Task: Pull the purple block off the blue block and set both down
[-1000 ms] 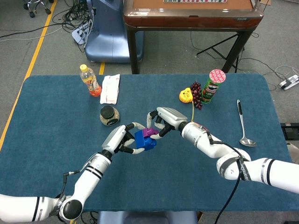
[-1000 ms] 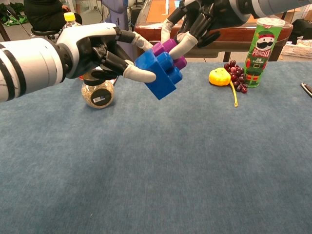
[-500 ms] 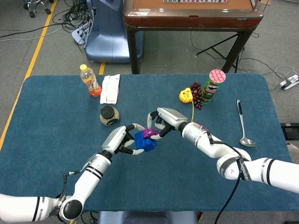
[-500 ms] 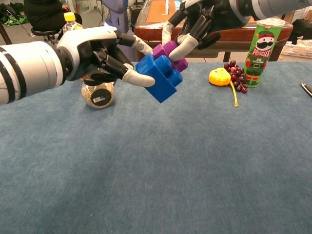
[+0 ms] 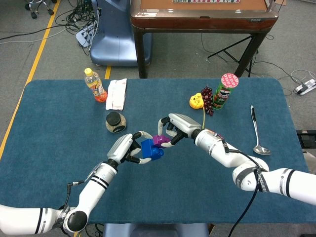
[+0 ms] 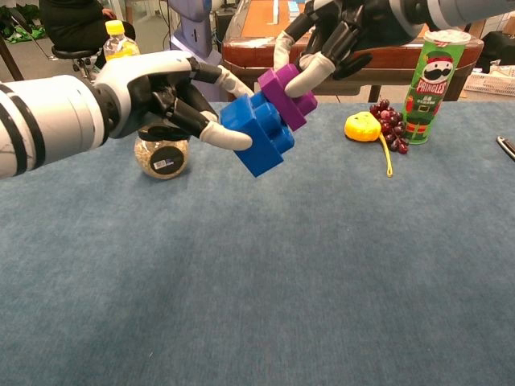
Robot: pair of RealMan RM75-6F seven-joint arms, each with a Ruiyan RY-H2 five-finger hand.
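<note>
The purple block (image 6: 286, 95) has tipped up and away from the blue block (image 6: 257, 133) compared with a moment ago: its studded face now leans back toward the right hand (image 6: 342, 32), and a gap has opened along its near edge, though the lower corner looks to be touching the blue block yet. Both blocks are held in the air above the middle of the worktop (image 6: 322, 265), in front of the jar (image 6: 161, 155).

The right hand grips the purple block between two pale fingertips, one on each side of it. The left hand (image 6: 157, 88) clasps the blue block from the side, one fingertip (image 6: 225, 137) pressed along its face. In the head view the two hands (image 5: 123, 147) (image 5: 177, 129) have drawn slightly apart, with the purple block (image 5: 159, 140) sitting up and right of the blue one (image 5: 150, 149).

I judge the separation is under way but not finished; a little more pull should free it, then each hand can lower its block.
</note>
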